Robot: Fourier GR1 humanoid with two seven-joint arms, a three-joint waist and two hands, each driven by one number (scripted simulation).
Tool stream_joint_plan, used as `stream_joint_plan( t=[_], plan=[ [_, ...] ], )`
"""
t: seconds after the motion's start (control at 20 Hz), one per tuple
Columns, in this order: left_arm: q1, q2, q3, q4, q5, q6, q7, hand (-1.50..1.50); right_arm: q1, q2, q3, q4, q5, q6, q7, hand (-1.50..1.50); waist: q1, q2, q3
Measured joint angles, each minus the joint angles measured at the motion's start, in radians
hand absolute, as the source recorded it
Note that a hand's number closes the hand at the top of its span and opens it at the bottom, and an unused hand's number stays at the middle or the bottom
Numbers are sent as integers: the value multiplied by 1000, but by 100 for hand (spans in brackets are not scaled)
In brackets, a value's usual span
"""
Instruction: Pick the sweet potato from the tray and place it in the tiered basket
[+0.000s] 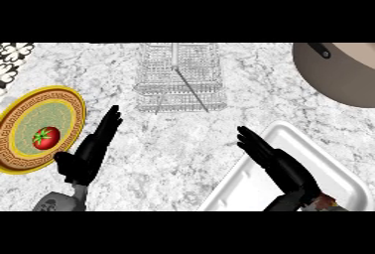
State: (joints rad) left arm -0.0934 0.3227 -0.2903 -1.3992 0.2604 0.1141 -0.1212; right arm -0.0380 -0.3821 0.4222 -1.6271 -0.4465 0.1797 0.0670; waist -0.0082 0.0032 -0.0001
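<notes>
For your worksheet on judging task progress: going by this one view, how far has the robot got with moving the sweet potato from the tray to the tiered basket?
Done: nothing visible yet; the tiered basket holds no sweet potato.
In hand: the right hand lies open over the white tray, gripping nothing. The left hand rests open beside the plate with the tomato.
Left: grasp, carry and place. The sweet potato cannot be clearly seen.

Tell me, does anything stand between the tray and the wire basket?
Nothing visible does. Bare counter lies between the tray and the basket. The right hand is over the tray; the left hand and the plate are off to the side.
</notes>
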Motion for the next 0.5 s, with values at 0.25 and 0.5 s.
stream_joint_plan(
  t=[0.25,0.5],
  plan=[
    [-14,-6,15,23,-4,-39,-2,0,39,-65,-33,-118,24,70,-36,-150,0,-4,0],
    [-25,-15,14,24,-13,-36,10,0,-29,-279,-125,-211,92,172,5,-150,-4,-7,-1]
  ],
)
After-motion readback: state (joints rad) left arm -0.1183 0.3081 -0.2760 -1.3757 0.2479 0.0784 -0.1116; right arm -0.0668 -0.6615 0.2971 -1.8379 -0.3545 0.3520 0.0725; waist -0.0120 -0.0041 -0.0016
